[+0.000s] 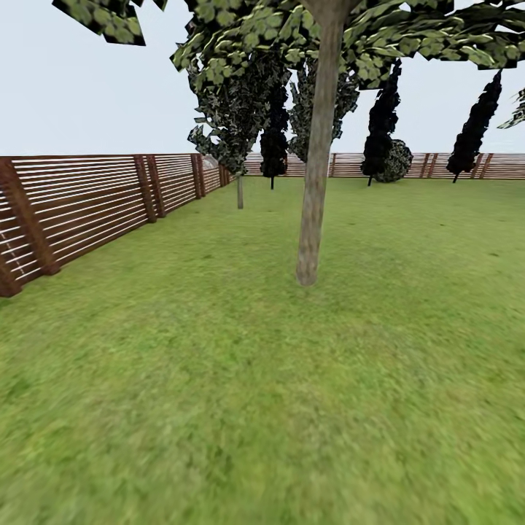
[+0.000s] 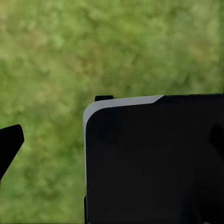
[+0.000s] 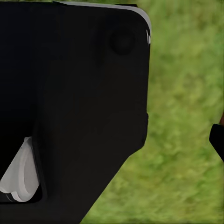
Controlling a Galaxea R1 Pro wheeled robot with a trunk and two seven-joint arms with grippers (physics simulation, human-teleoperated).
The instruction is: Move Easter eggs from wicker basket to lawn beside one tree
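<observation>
A tall tree [image 1: 313, 219] with a straight grey-brown trunk stands on the lawn [image 1: 219, 408] straight ahead, a few metres off, with its leafy canopy overhead. The Easter eggs and the wicker basket are out of view. My left gripper [image 2: 112, 140] hangs above the grass beside the robot's black body [image 2: 154, 163]. One dark fingertip [image 2: 10, 142] sits at the frame's edge, and the jaws are wide apart with nothing between them. My right gripper [image 3: 112, 140] is also over grass. Its fingertip [image 3: 217, 140] is at the far edge, and it holds no egg.
A brown slatted fence [image 1: 87, 204] runs along the left and across the back of the garden. A smaller tree [image 1: 239, 153] stands near the fence corner. Dark narrow cypresses [image 1: 474, 131] line the back right. Open grass lies all around the near trunk.
</observation>
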